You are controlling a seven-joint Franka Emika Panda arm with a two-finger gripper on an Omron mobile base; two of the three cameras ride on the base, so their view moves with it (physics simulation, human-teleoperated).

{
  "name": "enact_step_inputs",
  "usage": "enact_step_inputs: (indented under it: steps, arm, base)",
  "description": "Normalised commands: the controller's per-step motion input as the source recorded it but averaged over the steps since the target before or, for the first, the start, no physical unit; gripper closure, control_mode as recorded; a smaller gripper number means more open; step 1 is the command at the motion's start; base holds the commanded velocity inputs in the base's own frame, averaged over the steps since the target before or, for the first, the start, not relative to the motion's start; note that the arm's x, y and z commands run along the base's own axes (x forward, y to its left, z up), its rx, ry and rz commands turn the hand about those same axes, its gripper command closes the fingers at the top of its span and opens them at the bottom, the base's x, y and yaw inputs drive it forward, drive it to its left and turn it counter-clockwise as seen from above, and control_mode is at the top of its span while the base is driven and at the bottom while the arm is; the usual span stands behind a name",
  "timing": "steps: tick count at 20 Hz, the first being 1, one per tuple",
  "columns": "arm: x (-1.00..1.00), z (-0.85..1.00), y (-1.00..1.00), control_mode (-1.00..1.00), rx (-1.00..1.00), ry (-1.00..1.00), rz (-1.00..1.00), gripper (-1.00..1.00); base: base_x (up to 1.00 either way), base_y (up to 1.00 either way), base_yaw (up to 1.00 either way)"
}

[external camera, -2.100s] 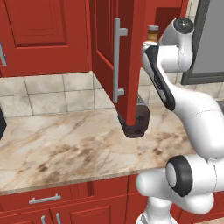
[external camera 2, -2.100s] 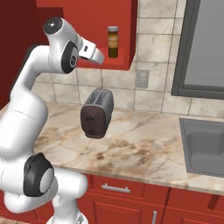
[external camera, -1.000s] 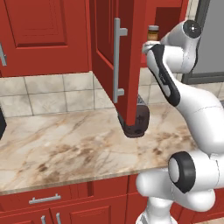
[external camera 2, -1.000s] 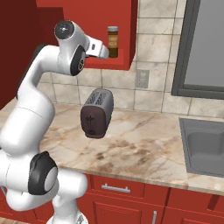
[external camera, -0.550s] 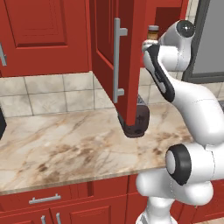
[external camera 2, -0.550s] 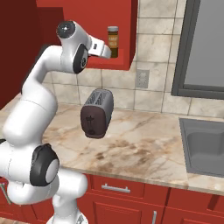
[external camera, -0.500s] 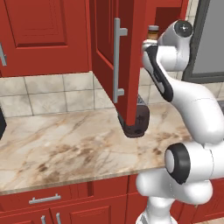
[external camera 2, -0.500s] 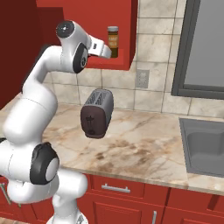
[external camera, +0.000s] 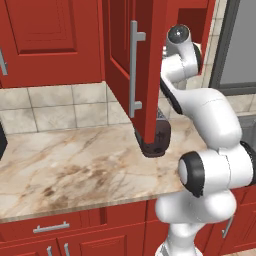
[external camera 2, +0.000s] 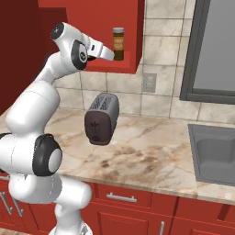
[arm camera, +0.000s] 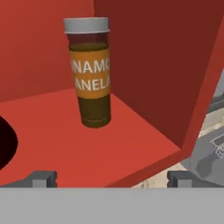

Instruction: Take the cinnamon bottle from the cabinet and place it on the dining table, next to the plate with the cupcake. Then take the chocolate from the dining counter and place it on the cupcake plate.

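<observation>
Standing upright on red cabinet (arm camera: 52, 135) shelf: cinnamon bottle (arm camera: 89, 72); gripper (arm camera: 107, 177) spread, short of it.

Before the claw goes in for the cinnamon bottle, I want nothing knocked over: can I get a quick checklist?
1. Cabinet door swung open: ok.
2. Cinnamon bottle upright on the cabinet shelf: ok.
3. Claw open, fingertips apart: ok.
4. Bottle between the fingertips: not ok, it stands ahead of them.
5. Shelf free right beside the bottle: ok.
6. Toaster below, clear of the claw: ok.
</observation>
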Motion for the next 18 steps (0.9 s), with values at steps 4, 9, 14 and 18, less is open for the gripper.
enact_step_inputs:
  steps: [4, 9, 14, 18]
  arm:
    - [0.33, 0.00, -0.04, -1.00, 0.00, 0.13, -0.09, -1.00]
    - [0.26, 0.01, -0.16, -1.00, 0.00, 0.11, -0.02, -1.00]
    - [0.14, 0.01, -0.12, -1.00, 0.00, 0.01, 0.00, -1.00]
    - [0.18, 0.00, -0.06, -1.00, -0.02, 0.00, 0.00, -1.00]
  base:
    - [0.00, 0.00, 0.00]
    - [0.00, 0.00, 0.00]
    - [0.00, 0.00, 0.00]
    - [0.00, 0.00, 0.00]
